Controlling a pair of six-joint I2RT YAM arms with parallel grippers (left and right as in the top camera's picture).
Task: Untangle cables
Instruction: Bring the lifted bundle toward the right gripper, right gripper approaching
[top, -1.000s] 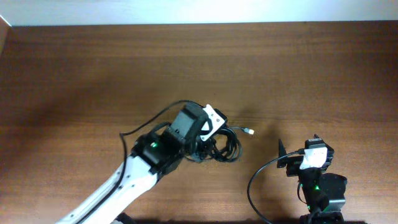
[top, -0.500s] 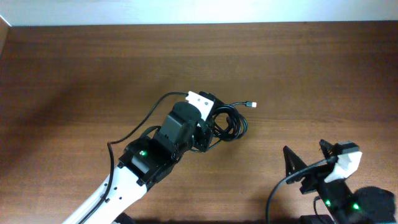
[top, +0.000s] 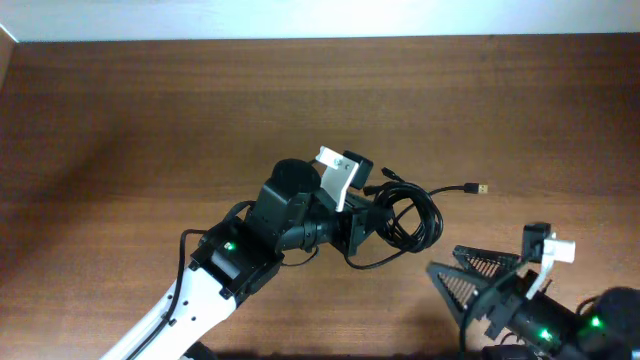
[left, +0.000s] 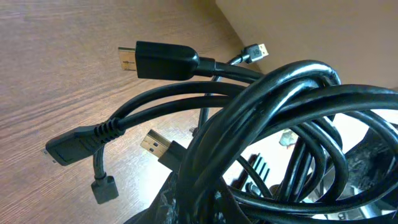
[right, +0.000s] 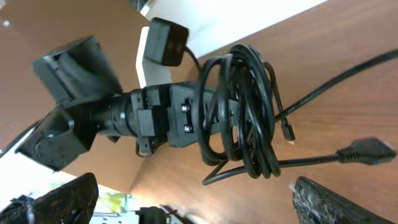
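Black cables (top: 405, 215): one coiled bundle of several loops, right of centre over the worktop (top: 150, 120). It is lifted clear of the wood.
Loose ends: one strand trails right from the coil to a gold-tipped plug (top: 482, 188). The left wrist view shows more plugs sticking out of the coil at different angles.
Left pincer (top: 375, 222): clamped on the cables at the coil's left side. The right wrist view shows the loops passing through its tip, though the fingers themselves are hidden.
Right pincer (top: 445, 262): jaws wide apart and empty, near the coil's lower right and not touching it.
Step, as judged: one arm holds the bundle while the other lines up to take a strand.
Risk, wrong strand: the loops lie tight together, so closing on the coil itself could catch several at once, and pulling would tighten the tangle.
Risk, snag: a plug could hook inside a loop as a strand is drawn out and drag the whole coil.
Risk, slip: a hard pull could drag the bundle out of the left grip.
Risk, contact: the two arms are close, so a reach too deep could knock them together.
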